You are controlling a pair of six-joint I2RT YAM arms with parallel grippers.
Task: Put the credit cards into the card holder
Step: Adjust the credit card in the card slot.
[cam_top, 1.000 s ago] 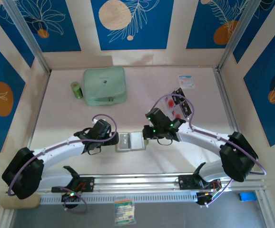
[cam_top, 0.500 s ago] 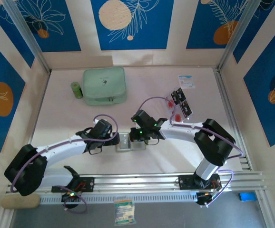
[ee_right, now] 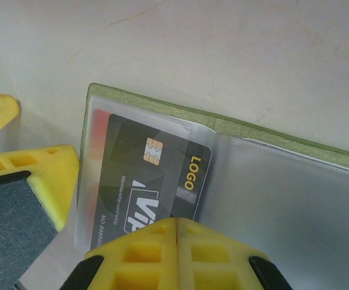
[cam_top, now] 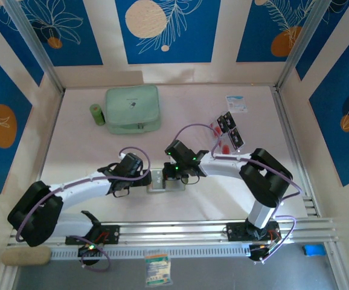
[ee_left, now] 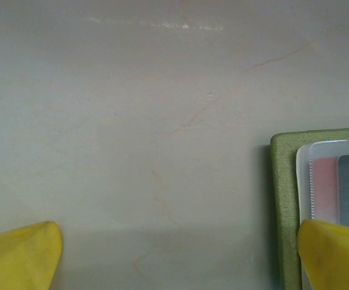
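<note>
The pale table (cam_top: 78, 151) bears the card holder (cam_top: 157, 181), credit cards (cam_top: 227, 124), a mint zip case (cam_top: 133, 109), green canister (cam_top: 96, 114) and paper packet (cam_top: 236, 103)

Pale pink tabletop (cam_top: 180, 115): mint-green zipped fabric case (cam_top: 133, 109) at far left, w/ small green cylinder (cam_top: 96, 114) just beside its left edge. White-and-blue paper packet (cam_top: 236, 104) far right, well apart. Below near edge: printed sachet (cam_top: 157, 269) centre, small blue block (cam_top: 313, 249) rt, beige pad (cam_top: 25, 255) lt.

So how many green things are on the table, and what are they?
Zip case: 1
Small canister: 1
Card holder: 1
Total: 3
</note>
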